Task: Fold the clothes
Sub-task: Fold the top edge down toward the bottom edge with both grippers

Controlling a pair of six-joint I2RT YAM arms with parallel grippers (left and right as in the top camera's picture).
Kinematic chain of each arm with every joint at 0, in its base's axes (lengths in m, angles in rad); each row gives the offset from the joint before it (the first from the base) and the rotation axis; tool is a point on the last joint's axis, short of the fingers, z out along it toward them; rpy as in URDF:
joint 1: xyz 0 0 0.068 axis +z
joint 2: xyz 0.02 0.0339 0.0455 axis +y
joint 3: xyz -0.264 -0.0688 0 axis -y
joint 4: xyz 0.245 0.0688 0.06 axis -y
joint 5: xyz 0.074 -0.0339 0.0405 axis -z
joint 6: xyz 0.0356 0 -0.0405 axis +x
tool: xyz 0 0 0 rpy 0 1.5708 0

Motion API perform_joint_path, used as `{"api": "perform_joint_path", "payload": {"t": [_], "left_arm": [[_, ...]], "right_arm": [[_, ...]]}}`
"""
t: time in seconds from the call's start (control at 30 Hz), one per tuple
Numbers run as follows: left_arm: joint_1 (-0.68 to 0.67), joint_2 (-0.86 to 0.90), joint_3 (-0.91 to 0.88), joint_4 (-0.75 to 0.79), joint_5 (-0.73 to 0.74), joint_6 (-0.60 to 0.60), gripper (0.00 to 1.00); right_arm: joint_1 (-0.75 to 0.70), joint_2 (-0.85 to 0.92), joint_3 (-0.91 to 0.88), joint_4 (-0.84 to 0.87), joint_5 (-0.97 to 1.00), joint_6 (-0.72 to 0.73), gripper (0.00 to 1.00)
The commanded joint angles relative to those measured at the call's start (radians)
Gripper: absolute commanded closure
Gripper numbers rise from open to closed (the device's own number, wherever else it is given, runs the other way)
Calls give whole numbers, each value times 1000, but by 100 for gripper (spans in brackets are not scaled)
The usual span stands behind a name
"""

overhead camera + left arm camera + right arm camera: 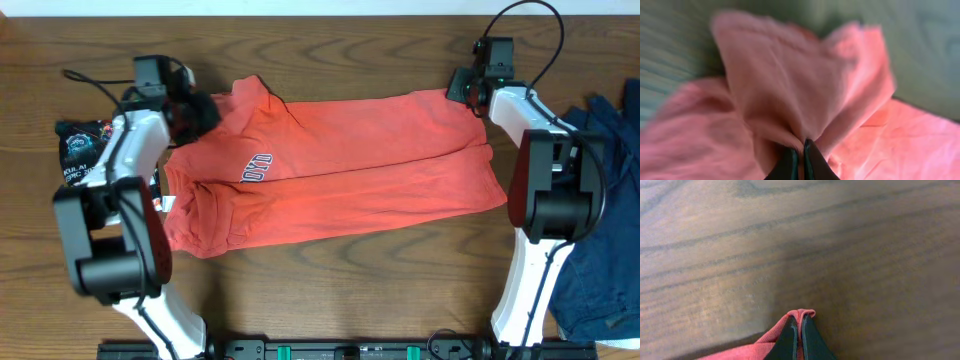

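Observation:
A red-orange shirt with a small white logo lies folded lengthwise across the middle of the wooden table. My left gripper is shut on the shirt's left end near the collar; in the left wrist view its jaws pinch a bunched fold of the pink-red cloth. My right gripper is shut on the shirt's far right corner; in the right wrist view its jaws clamp a red hem edge just above the wood.
A dark blue garment lies at the table's right edge beside the right arm. A dark printed packet or cloth lies at the far left. The bare wooden table runs along the front.

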Motion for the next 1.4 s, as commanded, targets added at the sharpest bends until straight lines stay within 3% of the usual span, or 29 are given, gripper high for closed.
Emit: {"api": "perform_joint_path", "payload": {"t": [0.0,0.27,0.63,0.73,1.13,1.37], "left_arm": [[45,-119,6,-4,-2,7,94],[102,-237,6,-179,-2,8,94],[189,-338,6,-611,-2,8,94],[188,-340,6,-708,-2,58,94],[188,-340,5,-913,-7,190,94],[188,-340,5,-979,-91,190,94]], "right_arm": [[-11,-110,0,-37,22,14,99],[-21,-275,0,-262,47,-90,99],[-72,-370,0,-689,168,-107,99],[-88,-370,-1,-774,169,-108,99],[-101,-370,-3,-971,156,-130,99],[-101,-370,-4,-1014,154,-167,98]]}}
